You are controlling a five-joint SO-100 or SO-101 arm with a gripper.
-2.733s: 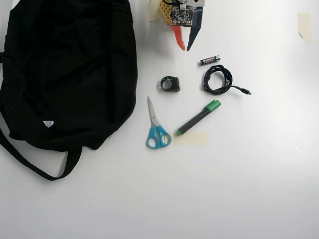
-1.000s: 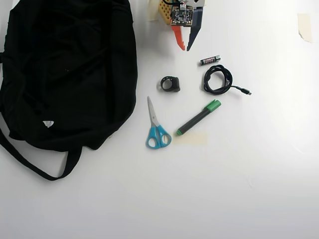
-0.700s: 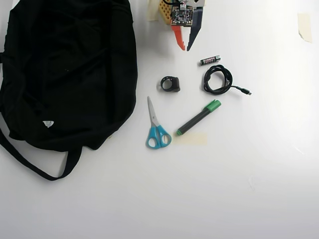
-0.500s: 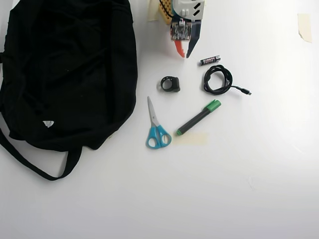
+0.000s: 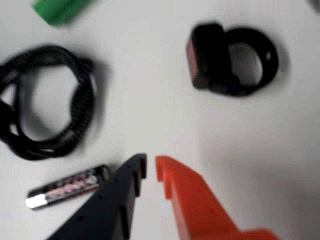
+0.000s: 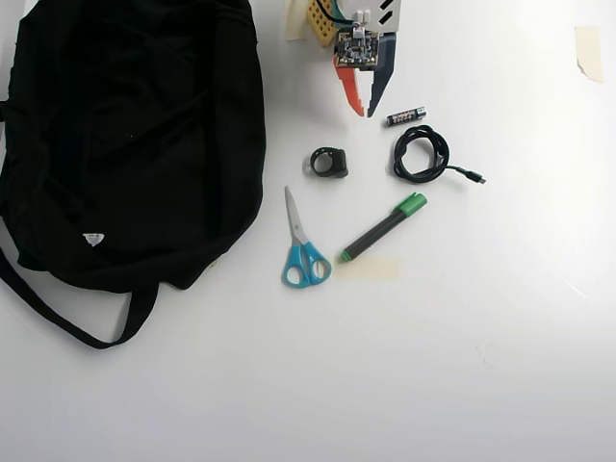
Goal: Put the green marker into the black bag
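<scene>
One green marker (image 6: 383, 227), one black bag (image 6: 125, 144), one scissors (image 6: 302, 245)

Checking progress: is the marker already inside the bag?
No. In the overhead view the marker lies on the table right of the scissors, well apart from the bag.

Overhead looks straight down; wrist camera close, blurred.

Arm at table's top edge in overhead view, gripper (image 6: 366, 114) pointing down toward table centre, orange + dark fingers nearly together, narrow gap, holding nothing
</scene>
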